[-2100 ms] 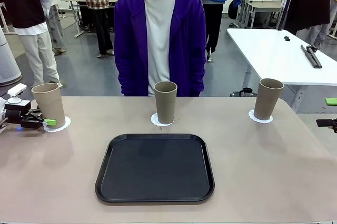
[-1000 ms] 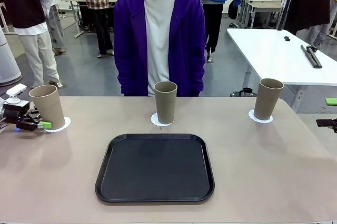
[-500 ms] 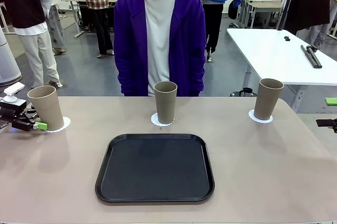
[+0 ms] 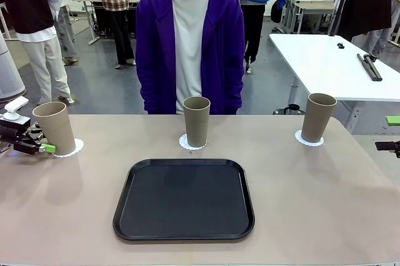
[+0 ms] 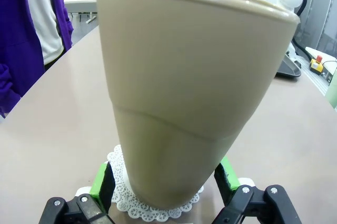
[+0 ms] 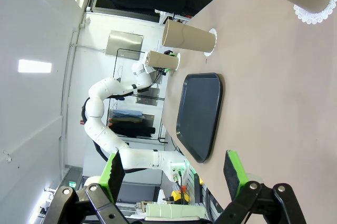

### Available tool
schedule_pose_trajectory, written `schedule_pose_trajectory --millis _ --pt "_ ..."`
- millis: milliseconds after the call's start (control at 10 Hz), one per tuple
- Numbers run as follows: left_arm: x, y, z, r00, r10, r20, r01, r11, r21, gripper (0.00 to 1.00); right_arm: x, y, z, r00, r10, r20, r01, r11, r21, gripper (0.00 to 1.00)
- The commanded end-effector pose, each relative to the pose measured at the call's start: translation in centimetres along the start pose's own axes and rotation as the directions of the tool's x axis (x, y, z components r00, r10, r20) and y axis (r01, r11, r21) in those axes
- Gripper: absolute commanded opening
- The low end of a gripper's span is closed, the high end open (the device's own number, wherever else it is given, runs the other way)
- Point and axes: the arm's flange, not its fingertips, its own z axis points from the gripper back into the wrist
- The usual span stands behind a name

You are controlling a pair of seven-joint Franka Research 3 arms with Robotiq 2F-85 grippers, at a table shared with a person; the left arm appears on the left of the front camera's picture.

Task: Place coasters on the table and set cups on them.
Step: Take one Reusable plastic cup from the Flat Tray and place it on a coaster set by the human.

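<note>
— Where is the left gripper (image 4: 39, 146) right now?

— At the table's (image 4: 325, 203) left edge, jaws spread wide and released. In its wrist view the left cup (image 5: 184, 92) stands between the two green pads (image 5: 101, 181), on its coaster (image 5: 118, 182), with a gap on either side, so nothing is clasped.

— Is that cup upright?

— From the front it stands on the doily, leaning slightly; the lacy edge shows just past the fingers.

— And the right gripper (image 6: 174, 174)?

— Also released, its jaws wide apart with nothing between them. Beyond its fingers lies the black tray (image 6: 202, 116), and farther off the middle cup (image 6: 188, 40) on its coaster (image 6: 212, 33). The right cup (image 4: 317, 117) sits on its own coaster (image 4: 309, 139) near the far right corner, well apart from those jaws.

— Anyone at the table?

— A person in a purple jacket (image 4: 187, 41) stands at the far side, behind the middle cup.
</note>
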Motion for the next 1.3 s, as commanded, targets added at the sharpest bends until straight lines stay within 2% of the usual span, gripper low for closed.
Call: schedule_pose_trajectory --millis 0,300,500,700,900,1000,1200 --pt "0.9 -1.1 0.6 0.997 -0.016 -0.072 0.017 1.000 0.003 1.00 -0.1 0.1 -0.1 1.000 0.004 0.000 -0.004 1.000 0.005 1.00" --pt "1.7 -2.0 2.0 0.991 -0.017 -0.129 0.019 1.000 0.020 1.00 -0.1 0.1 -0.1 1.000 0.004 0.000 -0.004 1.000 0.005 1.00" --pt "3.6 -3.6 3.6 0.971 0.037 -0.238 -0.018 0.997 0.081 1.00 -0.1 0.1 -0.1 1.000 0.004 0.000 -0.004 1.000 0.005 1.00" --pt "8.1 -7.2 6.0 0.933 0.086 -0.349 -0.010 0.977 0.212 1.00 -0.1 0.1 -0.1 1.000 0.004 0.000 -0.004 1.000 0.005 1.00" --pt "11.8 -10.9 7.1 0.868 0.224 -0.442 -0.032 0.915 0.402 1.00 -0.1 0.1 -0.1 1.000 0.004 0.000 -0.004 1.000 0.005 1.00" --pt "13.4 -12.8 7.2 0.837 0.267 -0.478 -0.025 0.891 0.454 1.00 -0.1 0.1 -0.1 1.000 0.004 0.000 -0.004 1.000 0.005 1.00" --pt "17.3 -16.9 7.2 0.782 0.307 -0.542 -0.015 0.880 0.475 1.00 -0.1 0.1 -0.1 1.000 0.004 0.000 -0.004 1.000 0.005 1.00"
